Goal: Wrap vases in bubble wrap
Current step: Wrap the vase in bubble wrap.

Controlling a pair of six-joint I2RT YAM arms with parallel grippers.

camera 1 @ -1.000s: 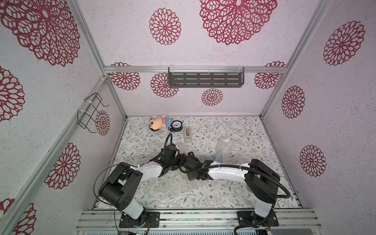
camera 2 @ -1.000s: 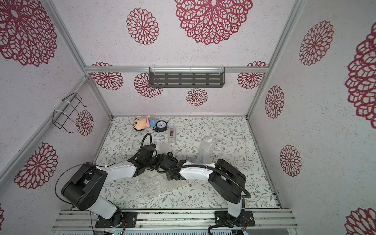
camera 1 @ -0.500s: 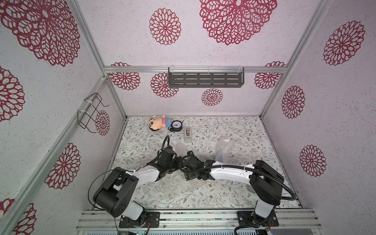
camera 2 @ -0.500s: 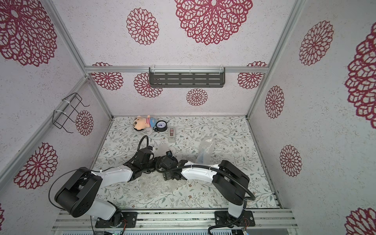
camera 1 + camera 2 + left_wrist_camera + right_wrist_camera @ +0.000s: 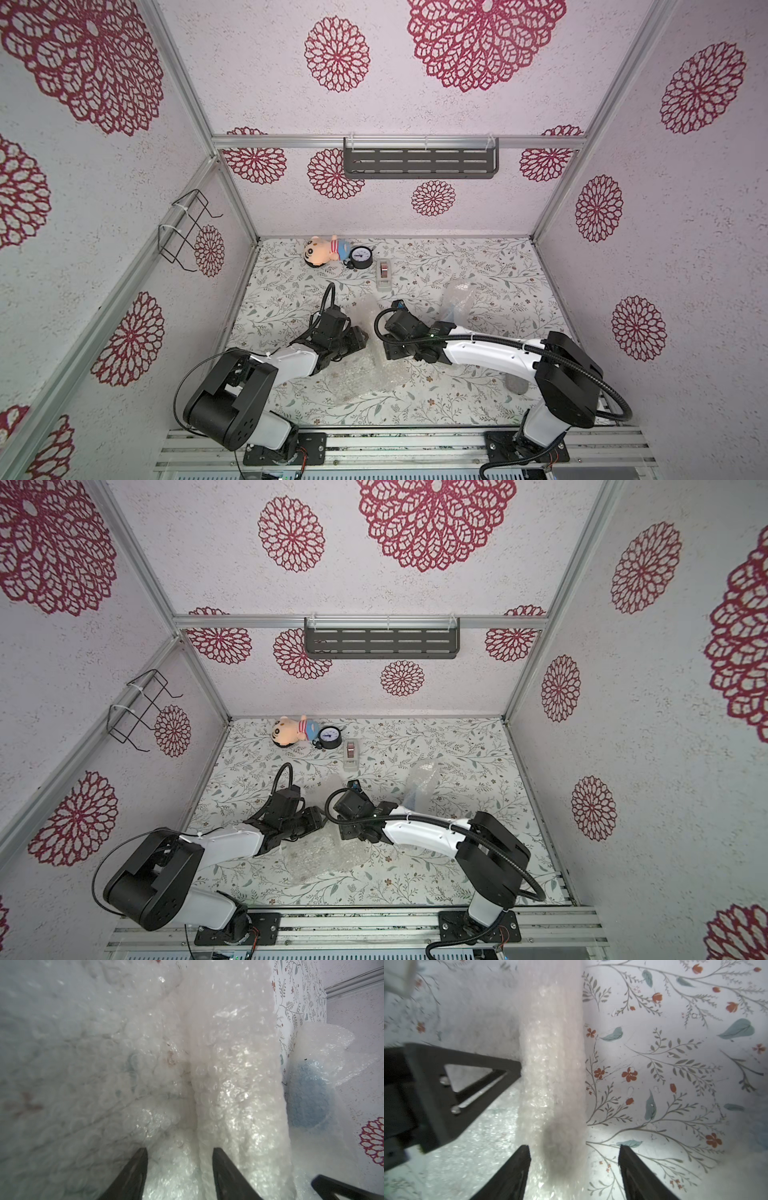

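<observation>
A bubble wrap [image 5: 365, 376] sheet lies crumpled mid-table in both top views, and part of it is rolled into a tall cream-tinted roll [image 5: 552, 1053]. A dark oval shows through the roll's near end, so the cream vase cannot be made out clearly. My left gripper [image 5: 179, 1151] has its jaws apart with wrap filling the gap; whether they pinch it is unclear. One of its fingers [image 5: 477, 1084] touches the roll's side. My right gripper [image 5: 574, 1148] straddles the roll's end, open, with floor showing beside the roll. The light blue vase [image 5: 307, 1095] sits apart inside a second wrap bundle [image 5: 457, 299].
A beige tape dispenser [image 5: 383, 275], a round gauge [image 5: 361, 257] and a small doll [image 5: 322, 250] lie along the back of the floral table. A grey object [image 5: 517, 384] lies half hidden behind the right arm. A dark shelf [image 5: 419, 162] hangs on the back wall.
The left wrist has drifted slightly toward the left wall and the right has risen a little, both staying at the roll. The left arm's elbow has sunk lower.
</observation>
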